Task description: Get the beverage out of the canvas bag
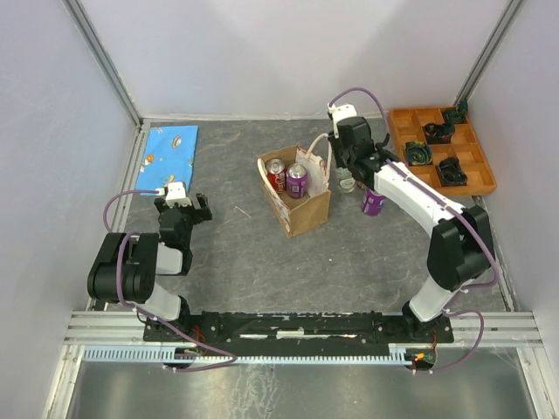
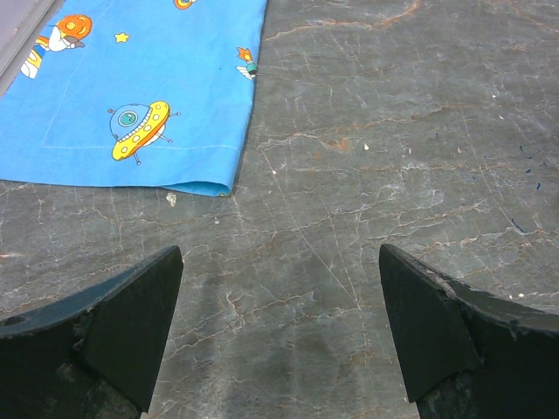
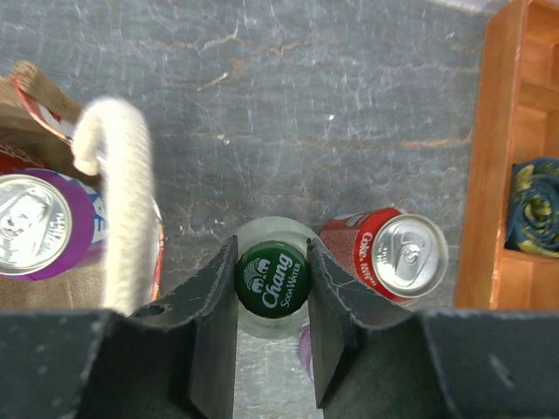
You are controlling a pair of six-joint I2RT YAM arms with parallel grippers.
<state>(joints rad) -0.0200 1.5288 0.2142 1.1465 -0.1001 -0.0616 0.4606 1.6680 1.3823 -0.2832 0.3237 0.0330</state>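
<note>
**A:** What is the right gripper (image 3: 272,251) doing?

**B:** It is clamping on the bottle (image 3: 272,281), with a finger pressing on either side of the green cap.

**A:** And where is the bottle sitting?

**B:** It is sitting outside the bag (image 1: 304,211), just to the bag's right and over the table (image 1: 236,253). I cannot tell whether it is resting on the table or hanging above it.

**A:** Is anything standing close by?

**B:** A red can (image 3: 397,255) is standing just beside the bottle, on the side toward the tray (image 3: 493,131). A purple can (image 1: 374,202) is standing near them on the table.

**A:** Is the bag holding anything?

**B:** It is standing upright with its mouth open. It is holding a second red can (image 1: 276,175) and a second purple can (image 1: 298,180), side by side. A cream handle (image 3: 122,201) is arching up just beside the gripper.

**A:** And the left gripper (image 2: 279,255)?

**B:** Its jaws are standing wide apart. It is hovering over the table near the corner of the blue cloth (image 2: 131,87), well apart from the bag.
</note>
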